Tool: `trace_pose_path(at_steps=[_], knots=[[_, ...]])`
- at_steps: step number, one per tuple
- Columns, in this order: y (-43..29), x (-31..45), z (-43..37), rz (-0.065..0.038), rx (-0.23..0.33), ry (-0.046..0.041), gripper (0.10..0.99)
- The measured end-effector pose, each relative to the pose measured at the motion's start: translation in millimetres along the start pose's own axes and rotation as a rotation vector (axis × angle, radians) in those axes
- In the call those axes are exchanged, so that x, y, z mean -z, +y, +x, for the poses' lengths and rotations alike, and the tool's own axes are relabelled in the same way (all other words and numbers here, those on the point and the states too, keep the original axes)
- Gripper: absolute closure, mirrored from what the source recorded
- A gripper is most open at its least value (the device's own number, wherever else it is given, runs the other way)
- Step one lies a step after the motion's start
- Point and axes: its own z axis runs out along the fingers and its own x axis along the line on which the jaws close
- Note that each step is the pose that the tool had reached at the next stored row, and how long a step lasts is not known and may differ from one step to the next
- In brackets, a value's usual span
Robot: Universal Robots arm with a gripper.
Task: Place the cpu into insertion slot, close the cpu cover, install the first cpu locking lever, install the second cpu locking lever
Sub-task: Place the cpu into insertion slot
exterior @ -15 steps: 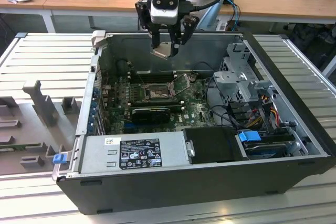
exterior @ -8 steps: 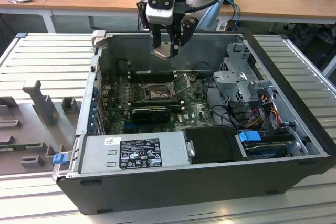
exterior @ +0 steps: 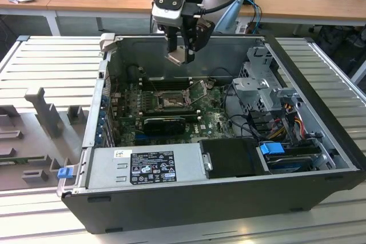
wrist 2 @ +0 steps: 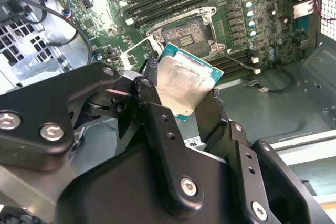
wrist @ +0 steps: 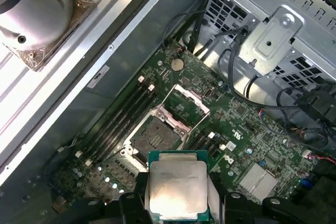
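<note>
My gripper (exterior: 180, 54) hangs above the open computer case, over its back wall, shut on the cpu (exterior: 178, 57). In both wrist views the cpu (wrist 2: 181, 80) (wrist: 176, 187) is a square chip with a silvery face and a green edge, pinched at two opposite sides between the black fingers (wrist 2: 149, 103). The insertion slot (exterior: 168, 102) (wrist 2: 186, 34) (wrist: 152, 137) lies on the green motherboard below, dark centre bare, well apart from the chip. The cpu cover (wrist: 186, 98) stands swung up at the slot's side toward the drive cage.
Memory slots (wrist: 118, 124) flank the socket. A long black graphics card (exterior: 164, 123) lies in front of it. A metal drive cage (exterior: 266, 84) with cables fills the exterior view's right, a power supply (exterior: 146, 164) the front. The case walls (exterior: 103, 101) surround the board.
</note>
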Motion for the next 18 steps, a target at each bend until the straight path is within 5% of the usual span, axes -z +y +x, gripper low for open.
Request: trace_pose_path(at_steps=[18], knots=[[-0.2, -2.2, 0.0, -0.004, -0.235, -0.0191, 0.557]])
